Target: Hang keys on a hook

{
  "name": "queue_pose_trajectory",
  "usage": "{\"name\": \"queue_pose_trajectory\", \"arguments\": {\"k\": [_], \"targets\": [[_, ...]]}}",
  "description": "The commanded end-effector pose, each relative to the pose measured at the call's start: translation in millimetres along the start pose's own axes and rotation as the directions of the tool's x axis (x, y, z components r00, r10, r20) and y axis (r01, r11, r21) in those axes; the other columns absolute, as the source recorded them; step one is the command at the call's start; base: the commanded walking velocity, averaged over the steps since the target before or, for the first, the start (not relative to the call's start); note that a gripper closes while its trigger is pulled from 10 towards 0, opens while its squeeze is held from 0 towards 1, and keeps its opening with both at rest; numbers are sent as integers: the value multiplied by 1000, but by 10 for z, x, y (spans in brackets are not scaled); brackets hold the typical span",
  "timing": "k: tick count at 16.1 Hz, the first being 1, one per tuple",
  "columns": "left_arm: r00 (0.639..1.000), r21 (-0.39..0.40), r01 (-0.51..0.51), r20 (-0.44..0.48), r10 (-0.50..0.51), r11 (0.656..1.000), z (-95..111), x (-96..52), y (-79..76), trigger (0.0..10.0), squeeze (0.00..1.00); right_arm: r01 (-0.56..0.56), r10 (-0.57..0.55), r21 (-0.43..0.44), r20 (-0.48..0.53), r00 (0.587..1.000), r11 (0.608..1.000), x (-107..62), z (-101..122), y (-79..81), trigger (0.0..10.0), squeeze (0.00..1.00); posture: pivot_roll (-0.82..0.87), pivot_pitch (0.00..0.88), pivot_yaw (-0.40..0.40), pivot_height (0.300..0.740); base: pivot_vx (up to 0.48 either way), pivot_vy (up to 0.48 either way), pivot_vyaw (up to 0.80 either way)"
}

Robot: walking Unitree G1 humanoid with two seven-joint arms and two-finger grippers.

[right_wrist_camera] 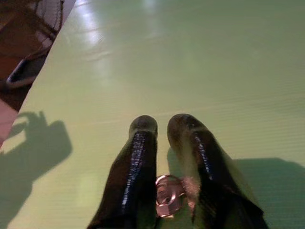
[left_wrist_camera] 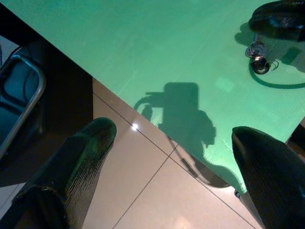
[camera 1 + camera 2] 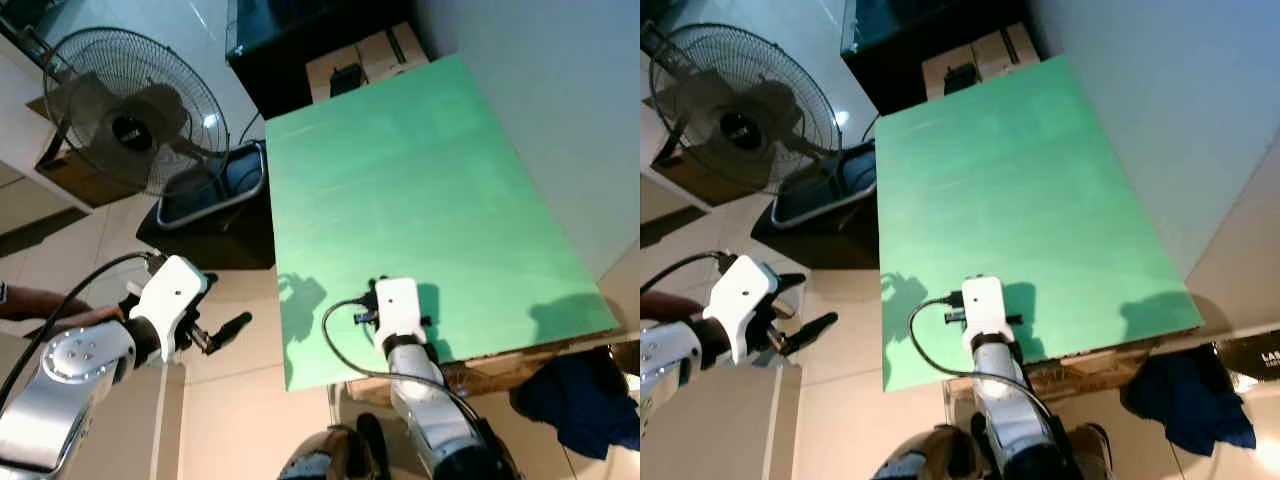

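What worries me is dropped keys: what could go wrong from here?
The right hand seems to pinch only the key ring above the green table; it may slip. The wrist cable loops beside the key ring and might snag it.

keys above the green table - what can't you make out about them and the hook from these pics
- Keys: right wrist view, mostly covered by the right gripper; whether they are gripped is unclear.
- Keys in left wrist view: too small to count.
- Head views: the right arm hides them above the green table.
- Hook: none can be made out.
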State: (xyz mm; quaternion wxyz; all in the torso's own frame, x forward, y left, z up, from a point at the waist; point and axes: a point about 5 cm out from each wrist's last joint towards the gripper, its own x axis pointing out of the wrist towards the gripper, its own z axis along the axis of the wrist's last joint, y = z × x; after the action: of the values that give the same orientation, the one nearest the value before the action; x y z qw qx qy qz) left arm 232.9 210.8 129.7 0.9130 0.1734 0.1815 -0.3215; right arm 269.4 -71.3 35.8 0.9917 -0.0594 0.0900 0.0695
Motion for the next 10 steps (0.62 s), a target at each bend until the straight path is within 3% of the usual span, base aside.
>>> {"name": "queue_pose_trajectory", "arguments": {"k": [1, 6, 10], "targets": [[998, -7, -22, -51, 22, 1000, -98, -66, 37, 10000, 0, -73, 74, 70, -2, 997, 995, -18, 22, 289, 10000, 1000, 16, 250, 400, 740, 0, 0, 0], [997, -4, -39, -59, 38, 999, -114, -107, 64, 10000, 0, -3, 10, 134, -51, 999, 991, -19, -89, 243, 10000, 1000, 26, 247, 400, 740, 0, 0, 0], [997, 0, -39, -63, 39, 999, -112, -138, 75, 10000, 0, 21, -12, 118, -74, 997, 993, 7, -121, 274, 10000, 1000, 32, 244, 400, 740, 0, 0, 0]]}}
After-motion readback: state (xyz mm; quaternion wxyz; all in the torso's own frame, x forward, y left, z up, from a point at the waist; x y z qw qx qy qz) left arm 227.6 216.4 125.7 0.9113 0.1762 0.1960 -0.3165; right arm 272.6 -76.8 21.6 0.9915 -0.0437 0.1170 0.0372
